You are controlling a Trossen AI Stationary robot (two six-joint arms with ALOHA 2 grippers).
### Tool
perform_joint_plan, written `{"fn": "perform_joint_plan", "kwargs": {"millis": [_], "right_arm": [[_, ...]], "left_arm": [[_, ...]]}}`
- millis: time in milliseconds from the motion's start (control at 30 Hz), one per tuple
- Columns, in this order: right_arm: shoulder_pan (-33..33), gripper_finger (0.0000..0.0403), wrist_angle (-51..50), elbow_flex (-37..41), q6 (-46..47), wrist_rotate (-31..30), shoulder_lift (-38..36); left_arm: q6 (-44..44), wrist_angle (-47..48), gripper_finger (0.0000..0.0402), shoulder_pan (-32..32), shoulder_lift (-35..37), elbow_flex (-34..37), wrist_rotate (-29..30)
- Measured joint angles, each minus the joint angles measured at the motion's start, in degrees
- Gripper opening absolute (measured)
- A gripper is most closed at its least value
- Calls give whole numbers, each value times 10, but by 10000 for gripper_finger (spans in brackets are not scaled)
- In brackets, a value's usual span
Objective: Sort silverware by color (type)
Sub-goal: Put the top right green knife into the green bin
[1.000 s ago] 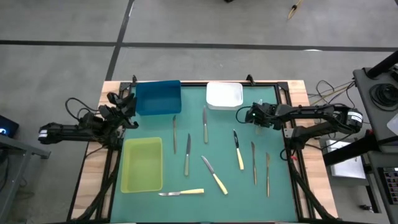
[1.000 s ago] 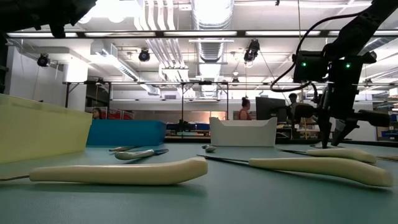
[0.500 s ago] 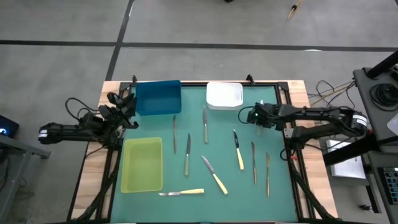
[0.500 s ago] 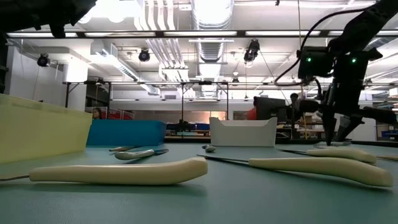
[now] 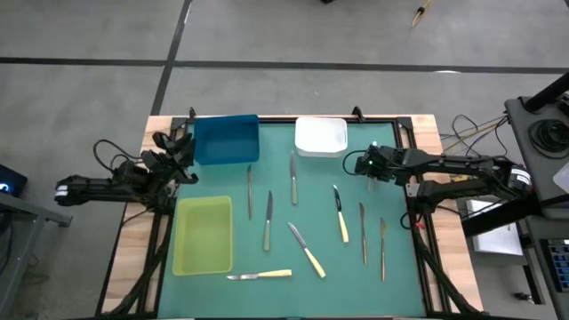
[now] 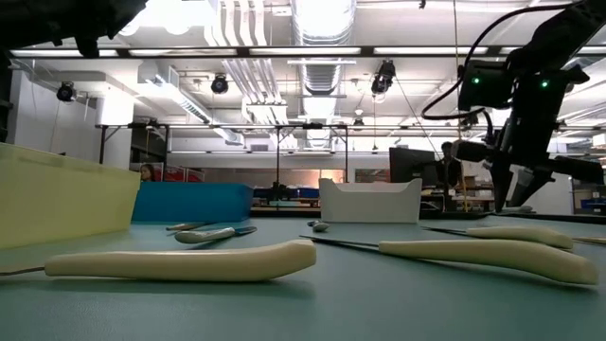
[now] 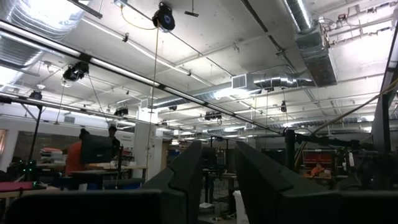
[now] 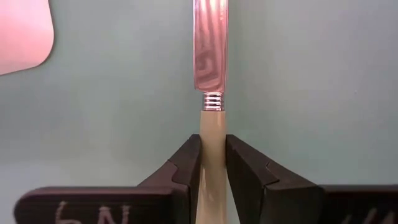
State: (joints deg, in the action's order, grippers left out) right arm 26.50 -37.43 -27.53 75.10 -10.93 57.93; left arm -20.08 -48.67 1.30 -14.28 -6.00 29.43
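My right gripper [image 5: 370, 165] hovers over the green mat's far right part, just right of the white tray [image 5: 321, 136], shut on a knife with a pale yellow handle [image 8: 211, 56]. Other silverware lies flat on the mat: grey pieces [image 5: 292, 178] [image 5: 268, 222] [image 5: 362, 233] and yellow-handled knives [image 5: 341, 216] [image 5: 308, 251] [image 5: 260, 276]. My left gripper [image 5: 182, 149] waits at the table's left edge beside the blue tray [image 5: 225, 140]. It points upward into the room, and its fingers [image 7: 217, 180] stand a narrow gap apart with nothing between them. My right gripper pinches the knife's pale handle [image 8: 212, 127] between its two fingers, a little behind the ribbed collar where the blade starts. The fingers slant steeply down from above. The blade [image 8: 211, 43] sticks out ahead of them toward the table's far edge. In the low view the fingertips [image 6: 509, 201] stand above the mat.
A yellow-green tray [image 5: 204, 236] sits on the mat's near left part. The blue and white trays stand along the far edge. Two grey pieces [image 5: 383, 249] lie close to the right edge, near my right arm. Cables hang off both sides of the table.
My right gripper has risen from the mat. It has stayed shut on the yellow-handled knife, which has come up off the mat with it.
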Motion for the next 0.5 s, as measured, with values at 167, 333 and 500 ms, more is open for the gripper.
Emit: {"fn": "perform_joint_plan", "kwargs": {"millis": [167,333,500], "right_arm": [[0,59,0,0,-2,4,-1],[-1,59,0,-1,-6,5,-1],[-15,59,0,-1,-5,9,-1]], "left_arm": [[0,0,78,0,0,0,0],[0,0,78,0,0,0,0],[0,0,78,0,0,0,0]]}}
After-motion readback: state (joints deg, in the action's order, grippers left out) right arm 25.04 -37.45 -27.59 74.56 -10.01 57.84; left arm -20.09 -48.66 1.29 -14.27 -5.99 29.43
